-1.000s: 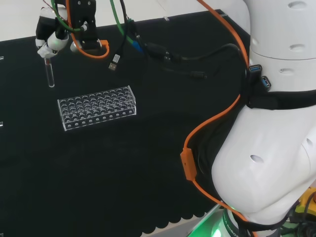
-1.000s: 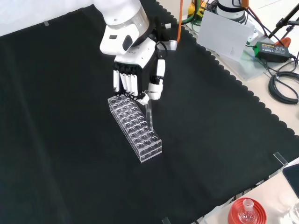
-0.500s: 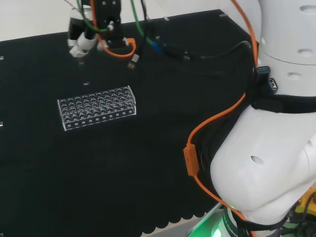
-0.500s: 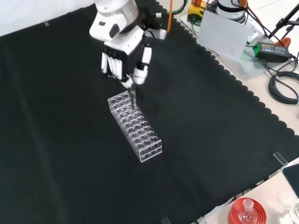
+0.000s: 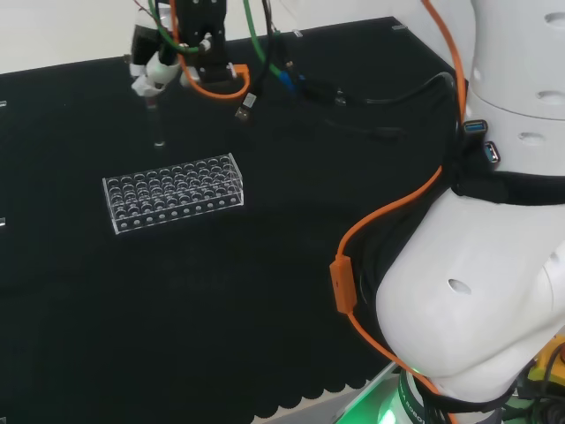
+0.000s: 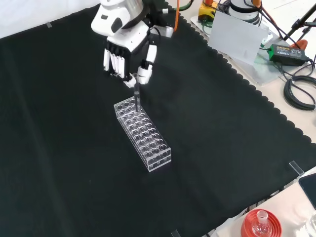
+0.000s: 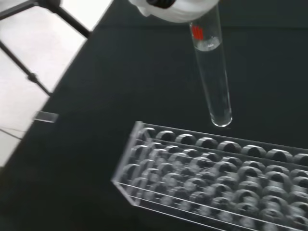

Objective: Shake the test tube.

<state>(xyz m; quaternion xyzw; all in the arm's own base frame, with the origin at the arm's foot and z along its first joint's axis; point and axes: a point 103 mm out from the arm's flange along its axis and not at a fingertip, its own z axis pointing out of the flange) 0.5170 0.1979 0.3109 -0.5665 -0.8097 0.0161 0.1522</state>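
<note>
- The bench [image 6: 237, 148], under its black cloth, carries the work toward its far edge in the head view, which is the lower left of the front view.
- The hand [image 6: 126, 57] hangs in the air above the cloth with its fingers [image 6: 114, 64] and thumb curled round the top of the test tube [image 6: 136, 94], pinching it so that it points roughly straight down.
- The clear rack [image 5: 172, 193] lies flat on the cloth, well in from every edge; as far as I can tell none of its wells holds a tube.
- The test tube is lifted clear of the rack: in the wrist view its rounded bottom floats just beside the rack's long side, not touching it, and a red mark shows near its upper part.
- I judge the pick-up finished and the shake itself in hand; one moment cannot show how many swings are done.
- What is left, by my reading, is to finish shaking, perhaps then to set the tube into a well.
</note>
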